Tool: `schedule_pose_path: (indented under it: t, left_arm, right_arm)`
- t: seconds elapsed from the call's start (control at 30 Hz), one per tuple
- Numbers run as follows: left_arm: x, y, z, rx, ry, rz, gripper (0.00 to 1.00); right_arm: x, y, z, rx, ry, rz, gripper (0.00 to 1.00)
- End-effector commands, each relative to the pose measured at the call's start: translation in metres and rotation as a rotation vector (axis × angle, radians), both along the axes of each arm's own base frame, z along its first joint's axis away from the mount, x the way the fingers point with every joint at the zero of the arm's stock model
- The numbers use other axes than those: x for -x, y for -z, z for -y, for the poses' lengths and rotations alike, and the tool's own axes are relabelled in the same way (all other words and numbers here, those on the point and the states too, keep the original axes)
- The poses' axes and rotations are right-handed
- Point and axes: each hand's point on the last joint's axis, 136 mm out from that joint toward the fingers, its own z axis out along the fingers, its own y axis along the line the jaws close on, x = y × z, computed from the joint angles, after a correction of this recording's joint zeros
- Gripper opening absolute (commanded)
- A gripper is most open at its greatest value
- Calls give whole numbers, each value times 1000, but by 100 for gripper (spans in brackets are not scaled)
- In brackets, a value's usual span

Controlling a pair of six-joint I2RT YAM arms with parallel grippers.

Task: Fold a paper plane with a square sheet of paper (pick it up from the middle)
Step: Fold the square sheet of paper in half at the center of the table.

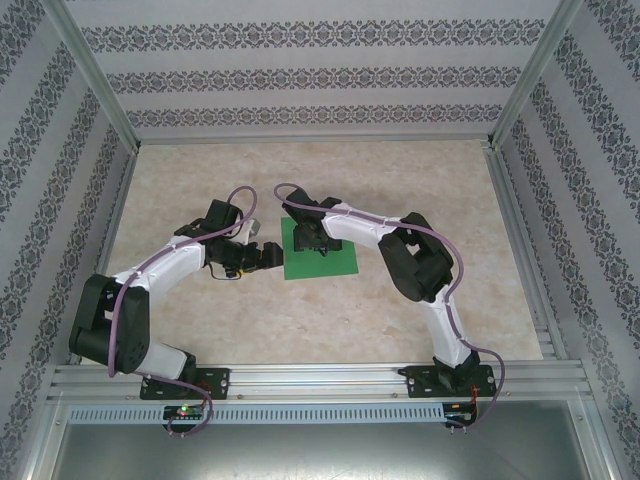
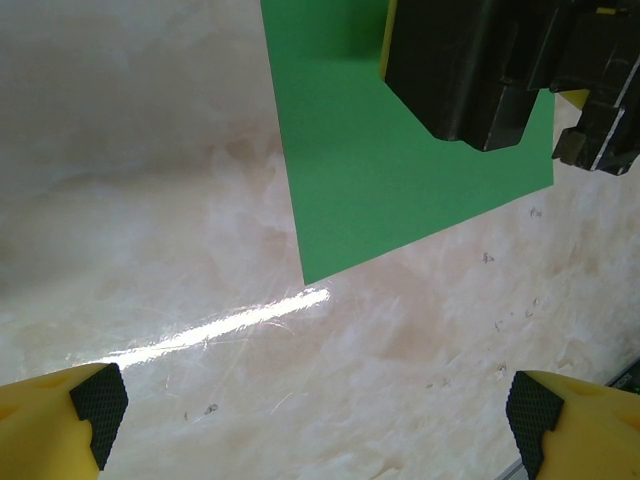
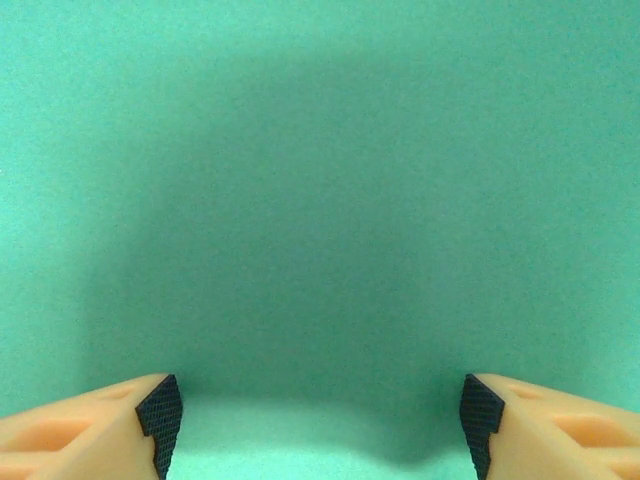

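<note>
The square sheet of paper [image 1: 335,261] lies flat and unfolded on the table, bright green. My right gripper [image 1: 312,240] hangs straight over the sheet's middle, pointing down, close to the paper. In the right wrist view the green paper [image 3: 320,180] spreads across the frame with the gripper's shadow on it, and the right gripper [image 3: 320,425] is open with nothing between its pads. My left gripper [image 1: 270,255] sits just left of the sheet, open. In the left wrist view the paper [image 2: 400,170] is ahead, its near corner pointing at the left gripper [image 2: 315,410]; the right gripper's black body [image 2: 480,65] covers part of it.
The marbled beige table [image 1: 300,320] carries only the sheet. Metal frame rails [image 1: 320,378] run along the near edge and the sides, with patterned walls behind. Both arms reach toward the middle, their grippers close together.
</note>
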Motion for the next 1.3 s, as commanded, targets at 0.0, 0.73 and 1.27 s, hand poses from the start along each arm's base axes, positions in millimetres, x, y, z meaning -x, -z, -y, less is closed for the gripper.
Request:
schedule_pose_path:
  t: [0.0, 0.73, 1.27]
  left_arm:
    - [-3, 0, 0, 19, -3, 3, 100]
    - [-2, 1, 0, 18, -1, -4, 100]
    - [-7, -53, -17, 18, -81, 115, 100]
  right_arm:
    - [13, 36, 14, 81, -6, -81, 73]
    - [-4, -20, 6, 2, -29, 82, 39]
    - [10, -106, -28, -365, -83, 158, 18]
